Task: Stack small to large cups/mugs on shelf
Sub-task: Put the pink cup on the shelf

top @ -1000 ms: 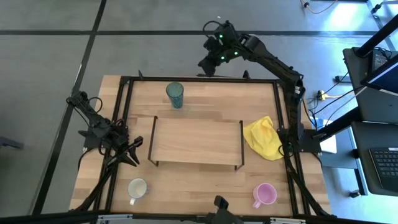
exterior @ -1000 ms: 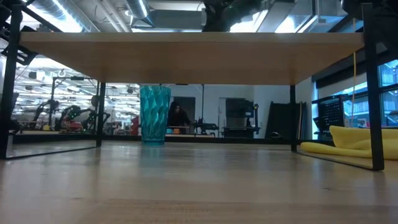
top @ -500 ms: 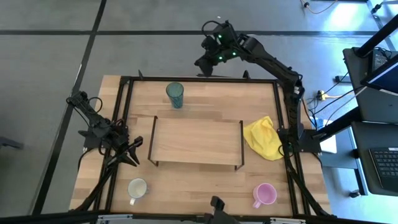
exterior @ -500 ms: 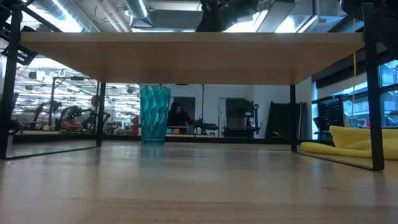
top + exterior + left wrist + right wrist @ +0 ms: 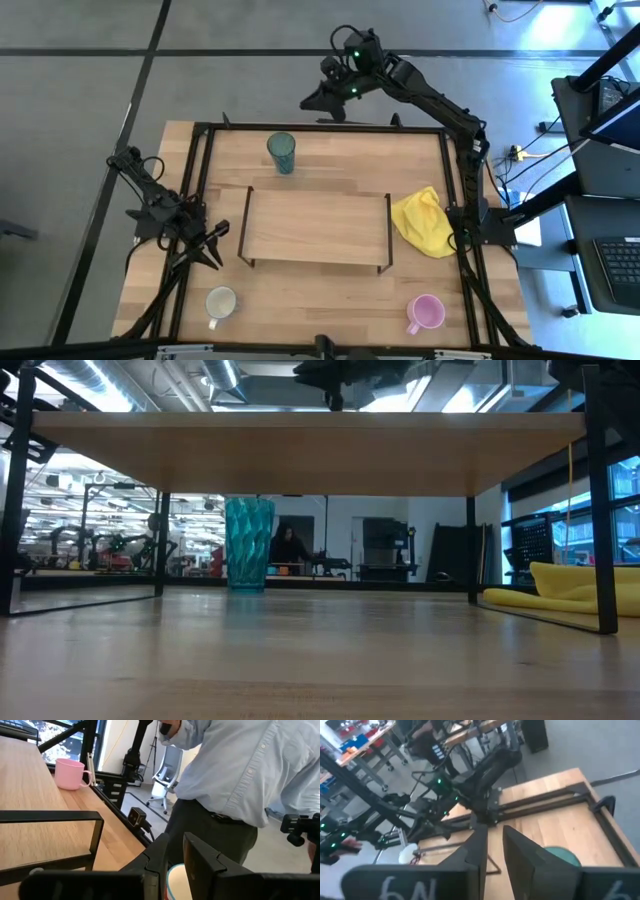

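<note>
The teal tumbler (image 5: 281,152) stands on its base at the table's far side; it also shows in the low view (image 5: 249,545) and the right wrist view (image 5: 561,855). The cream mug (image 5: 220,302) and the pink mug (image 5: 426,313) stand upright near the front edge. The shelf (image 5: 315,228) stands mid-table on its thin black legs, its board bare. My left gripper (image 5: 212,245) is slightly open and empty, low over the table left of the shelf. My right gripper (image 5: 315,100) is slightly open and empty, raised beyond the table's far edge, right of the tumbler.
A yellow cloth (image 5: 425,222) lies crumpled right of the shelf. A black frame (image 5: 200,130) runs along the table's edges. A person in a light shirt (image 5: 235,785) stands at the table's near side, seen in the left wrist view beyond the cream mug (image 5: 177,882).
My right gripper has swung toward the table's left beyond the far edge, turning as it goes, and stays slightly open. The cups, shelf and cloth have not moved.
</note>
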Controlling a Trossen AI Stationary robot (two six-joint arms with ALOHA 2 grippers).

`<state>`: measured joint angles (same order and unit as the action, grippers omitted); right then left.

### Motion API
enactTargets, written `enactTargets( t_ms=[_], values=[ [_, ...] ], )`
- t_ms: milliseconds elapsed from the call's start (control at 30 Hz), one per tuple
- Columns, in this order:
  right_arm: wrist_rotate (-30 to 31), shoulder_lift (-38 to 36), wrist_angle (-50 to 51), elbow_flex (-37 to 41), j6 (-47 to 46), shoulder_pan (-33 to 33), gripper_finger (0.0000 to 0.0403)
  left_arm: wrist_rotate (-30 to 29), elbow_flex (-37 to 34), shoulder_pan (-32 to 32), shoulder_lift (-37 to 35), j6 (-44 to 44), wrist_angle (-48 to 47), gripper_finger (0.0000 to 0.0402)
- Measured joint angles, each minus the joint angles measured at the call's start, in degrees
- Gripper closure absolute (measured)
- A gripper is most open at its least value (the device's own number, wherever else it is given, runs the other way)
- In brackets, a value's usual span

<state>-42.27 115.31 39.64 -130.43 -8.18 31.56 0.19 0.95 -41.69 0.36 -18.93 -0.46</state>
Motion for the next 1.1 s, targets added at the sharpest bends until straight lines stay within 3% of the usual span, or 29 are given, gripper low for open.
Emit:
enactTargets(
  t_ms=[100,233,300,367,433,533,667,733,867,933,1100],
  values=[
    [-0.42,0.0,3.23,0.0,0.29,-0.14,0.0341,-0.04,0.0,0.02,0.0,0.03,0.03,0.0348],
    [-7.07,-0.58,7.54,0.07,3.72,-0.12,0.0341,-0.43,0.0,0.02,0.0,0.05,0.01,0.0348],
    [-4.44,-2.73,11.71,0.13,6.78,-0.4,0.0341,-0.95,0.0,0.02,0.0,0.06,-0.01,0.0348],
    [2.95,-6.58,17.86,0.12,11.9,-1.14,0.0341,-1.09,0.0,0.04,0.0,0.08,-0.01,0.0348],
    [15.03,-10.83,25.5,-0.06,16.05,-2.44,0.0341,-1.56,0.0,0.04,0.0,0.08,-0.01,0.0348],
    [30.54,-15.3,36.01,-0.04,15.5,-4.94,0.0341,-2.96,0.0,0.04,0.0,0.1,0.11,0.0348],
    [41.22,-18.73,49.04,0.02,5.86,-8.99,0.0341,-5.23,0.0,0.04,0.0,2.73,0.54,0.0348],
    [45.57,-20.42,50.28,1.91,0.75,-11.14,0.034,-7.45,0.0,0.04,0.0,3.52,1.11,0.0348],
    [45.41,-28.39,50.1,13.01,-10.76,-16.25,0.034,-11.06,0.0,0.04,0.0,6.7,3.78,0.0348],
    [45.31,-34.83,49.99,22.16,-18.98,-19.63,0.034,-11.78,0.0,0.04,0.0,10.22,5.94,0.0348],
    [44.87,-48.15,47.8,42.91,-48.03,-33.44,0.034,-12.13,0.02,0.04,0.0,16.28,10.79,0.0348]
  ],
)
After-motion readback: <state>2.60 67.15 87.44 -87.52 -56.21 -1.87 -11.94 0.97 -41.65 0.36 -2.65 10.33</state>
